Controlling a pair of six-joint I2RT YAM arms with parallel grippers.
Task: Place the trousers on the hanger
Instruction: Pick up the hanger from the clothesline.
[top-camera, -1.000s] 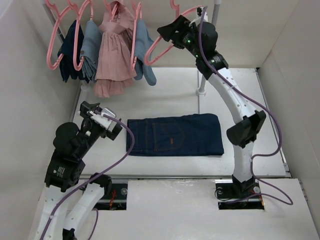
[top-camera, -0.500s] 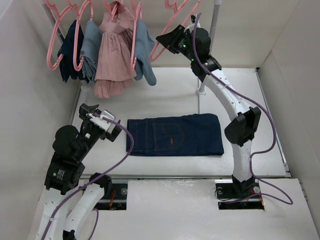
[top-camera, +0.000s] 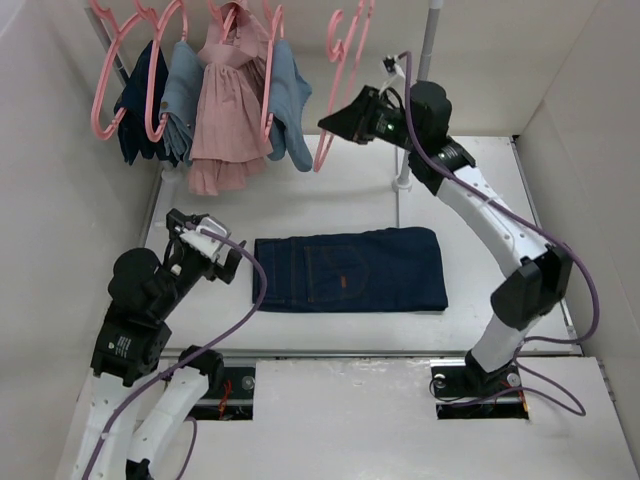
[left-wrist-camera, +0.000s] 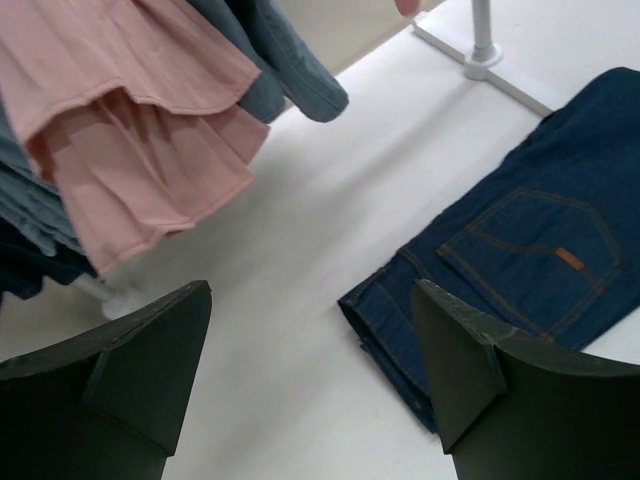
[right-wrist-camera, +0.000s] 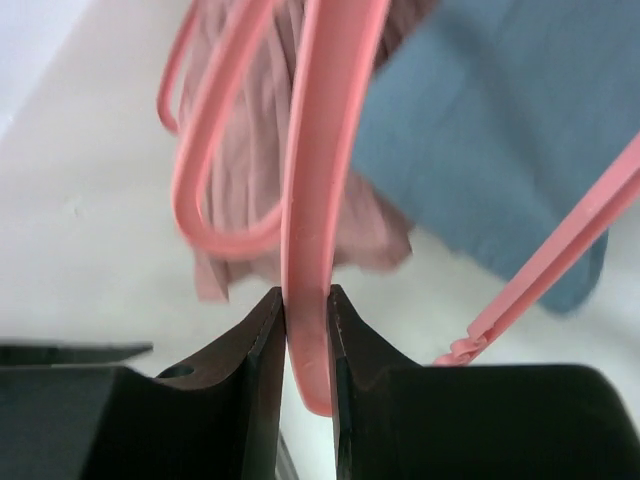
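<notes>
folded dark navy trousers (top-camera: 350, 270) lie flat (back pocket up); the pink hanger (right-wrist-camera: 310, 200) hangs well apart.

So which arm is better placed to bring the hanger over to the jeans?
Right. The right claw is shut on the pink hanger. The left claw is open and empty near the folded navy jeans, probably better suited to steadying them.

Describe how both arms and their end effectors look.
The left arm and right arm match: white tubular links between bulky black joint housings. A purple cable trails along each. The left end effector and right end effector each have two flat, black, wedge-shaped fingers. A pale printed label sits on the left arm's lower housing.
</notes>
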